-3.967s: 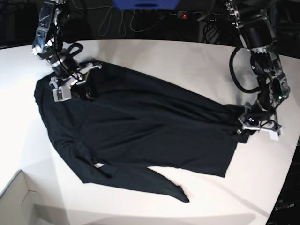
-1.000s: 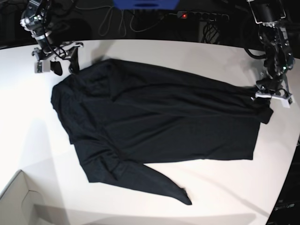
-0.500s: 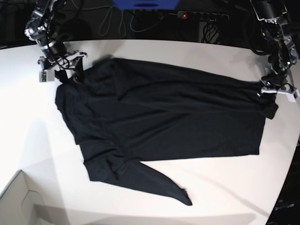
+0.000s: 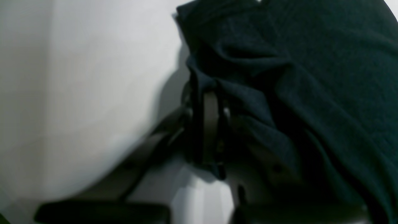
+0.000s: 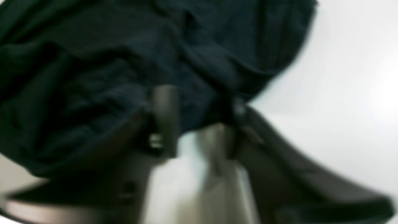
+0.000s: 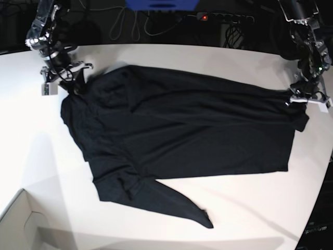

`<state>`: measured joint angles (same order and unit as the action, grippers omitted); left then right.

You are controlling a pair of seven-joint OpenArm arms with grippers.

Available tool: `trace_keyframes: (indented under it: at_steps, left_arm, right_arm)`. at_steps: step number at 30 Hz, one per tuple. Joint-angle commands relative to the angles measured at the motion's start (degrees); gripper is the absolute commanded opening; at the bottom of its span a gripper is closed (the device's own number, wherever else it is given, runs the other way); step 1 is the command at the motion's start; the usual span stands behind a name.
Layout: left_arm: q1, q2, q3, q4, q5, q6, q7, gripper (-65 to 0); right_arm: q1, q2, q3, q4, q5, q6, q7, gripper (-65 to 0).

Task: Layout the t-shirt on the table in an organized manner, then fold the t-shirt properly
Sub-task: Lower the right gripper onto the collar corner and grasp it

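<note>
The black t-shirt (image 6: 182, 130) lies spread across the white table (image 6: 208, 57), with bunched folds at its lower left and a pointed flap reaching toward the front. At the shirt's right corner my left gripper (image 6: 307, 100) is shut on the fabric. The left wrist view shows cloth (image 4: 311, 62) pinched between that gripper's (image 4: 214, 124) fingers. My right gripper (image 6: 67, 83) sits at the shirt's upper left corner. In the blurred right wrist view its (image 5: 189, 124) fingers stand partly open with the dark cloth (image 5: 93, 62) between their tips.
A pale cardboard box corner (image 6: 21, 224) juts in at the front left. Cables and a power strip with a red light (image 6: 205, 17) lie behind the table's far edge. The table's curved edge runs close to my left gripper on the right.
My right gripper, partly open beside the shirt's upper left corner a second ago, has shifted at that corner and its fingers are starting to close. The left gripper kept its hold.
</note>
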<state>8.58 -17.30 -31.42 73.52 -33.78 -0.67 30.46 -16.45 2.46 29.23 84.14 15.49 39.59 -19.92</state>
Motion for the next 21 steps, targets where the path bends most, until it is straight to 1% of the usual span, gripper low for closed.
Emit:
trace_keyframes:
  at_steps: [1,2,3,13,15,17,18,21]
  left_arm:
    - [0.2,-0.8,-0.3,0.2,0.6,0.6,1.3,-65.0]
    - [0.2,-0.8,-0.3,0.2,0.6,0.6,1.3,-65.0]
    - [0.2,-0.8,-0.3,0.2,0.6,0.6,1.3,-65.0]
    - [0.2,-0.6,-0.3,0.3,0.6,0.6,1.3,-65.0]
    - [0.2,-0.6,-0.3,0.3,0.6,0.6,1.3,-65.0]
    - [0.2,-0.5,-0.3,0.3,0.6,0.6,1.3,-65.0]
    - [0.2,-0.5,-0.3,0.3,0.6,0.6,1.3,-65.0]
    - [0.2,-0.4,0.0,0.3,0.6,0.6,1.3,-65.0]
  right_arm:
    - [-0.2,0.4,0.2,0.7,1.1,0.4,1.2,-59.4]
    - [-0.2,0.5,0.3,0.7,1.1,0.4,1.2,-64.4]
    - [-0.2,0.5,0.7,0.7,1.1,0.4,1.2,-65.0]
    - [-0.4,0.2,7.8,2.1,1.1,0.4,1.1,-65.0]
    - [-1.4,0.1,7.6,3.6,1.1,0.4,1.0,-65.0]
    - [-2.8,0.4,4.9,5.8,1.1,0.4,1.0,-64.8]
    - [-3.1,0.5,3.4,6.9,1.1,0.4,1.0,-62.5]
    - [-3.3,0.5,0.0,8.9,1.1,0.4,1.0,-52.2]
